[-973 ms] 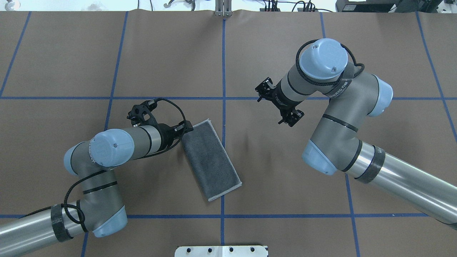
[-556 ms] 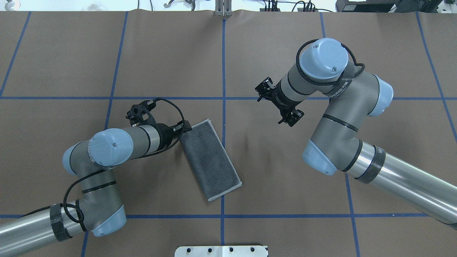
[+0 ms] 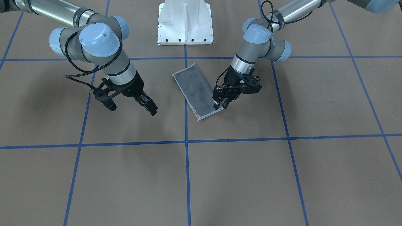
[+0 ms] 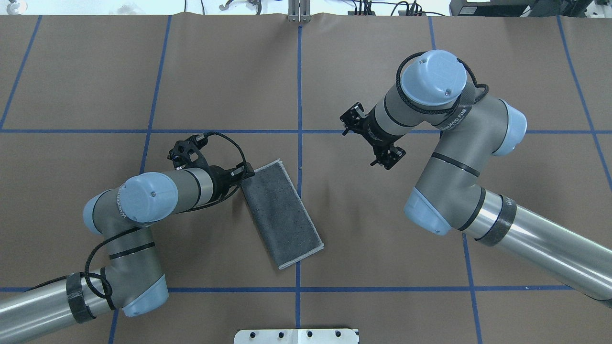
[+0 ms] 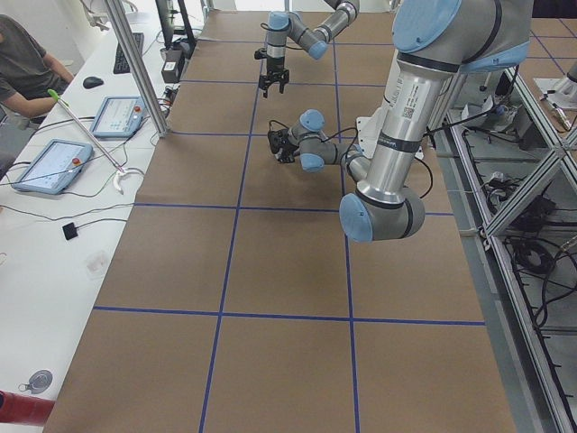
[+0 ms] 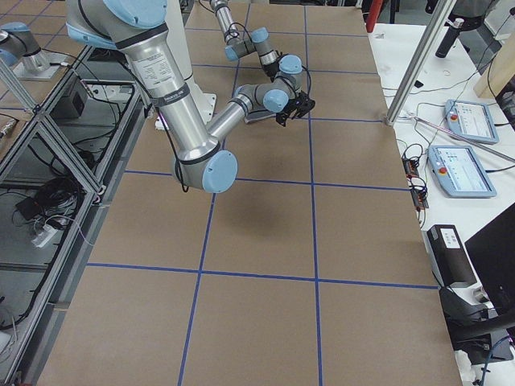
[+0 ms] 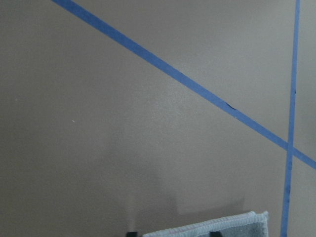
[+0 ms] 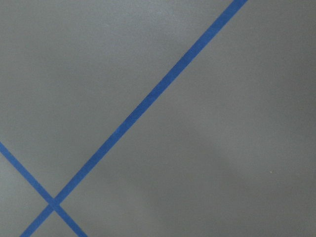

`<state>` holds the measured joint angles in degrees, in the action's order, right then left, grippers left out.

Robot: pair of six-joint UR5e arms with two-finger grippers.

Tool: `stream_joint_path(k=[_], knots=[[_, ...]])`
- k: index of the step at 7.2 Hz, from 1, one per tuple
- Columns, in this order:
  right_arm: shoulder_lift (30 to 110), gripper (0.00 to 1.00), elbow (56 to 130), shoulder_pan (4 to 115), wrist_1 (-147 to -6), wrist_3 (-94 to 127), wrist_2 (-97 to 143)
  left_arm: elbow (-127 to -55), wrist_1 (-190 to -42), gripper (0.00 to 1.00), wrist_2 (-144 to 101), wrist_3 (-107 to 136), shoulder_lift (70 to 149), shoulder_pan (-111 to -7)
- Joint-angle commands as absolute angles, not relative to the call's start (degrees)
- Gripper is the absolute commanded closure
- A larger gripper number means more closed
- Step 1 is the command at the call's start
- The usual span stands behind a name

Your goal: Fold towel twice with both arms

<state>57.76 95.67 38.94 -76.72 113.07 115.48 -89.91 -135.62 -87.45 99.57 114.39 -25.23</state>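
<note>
Left gripper [image 3: 220, 103] is straddling an edge of the towel [image 4: 282, 215].
Its fingers [image 3: 216, 98] are standing slightly apart, risking a one-layer pinch; the right gripper [image 3: 132, 107] is gaping wide, well clear, inviting a skewed fold.

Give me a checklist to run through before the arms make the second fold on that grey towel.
1. First fold done: the dark grey terry towel with light stitched border lies flat as a narrow rectangle, grey face up. Ok.
2. Layers aligned: a pink sliver peeks out at its far short end. Cannot tell.
3. The left black two-finger gripper is at the towel's far corner. Ok.
4. The left gripper's hold on the cloth. Cannot tell.
5. The right black two-finger gripper at the towel: it hangs wide open over the brown table, apart from the towel. Not ok.
</note>
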Motion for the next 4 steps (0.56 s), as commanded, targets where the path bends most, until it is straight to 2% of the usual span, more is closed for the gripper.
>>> stream_joint_path(k=[1,3,4], knots=[[57.7,0.00,95.7,38.9,-76.7,113.1,115.5,-89.8,-135.6,0.55,-87.5,99.6,114.4,-25.2],[57.7,0.00,95.7,39.0,-76.7,113.1,115.5,-89.8,-135.6,0.64,-87.5,99.6,114.3,-25.2],[57.7,0.00,95.7,39.0,-76.7,113.0,115.6,-89.8,-135.6,0.65,-87.5,99.6,114.3,-25.2]])
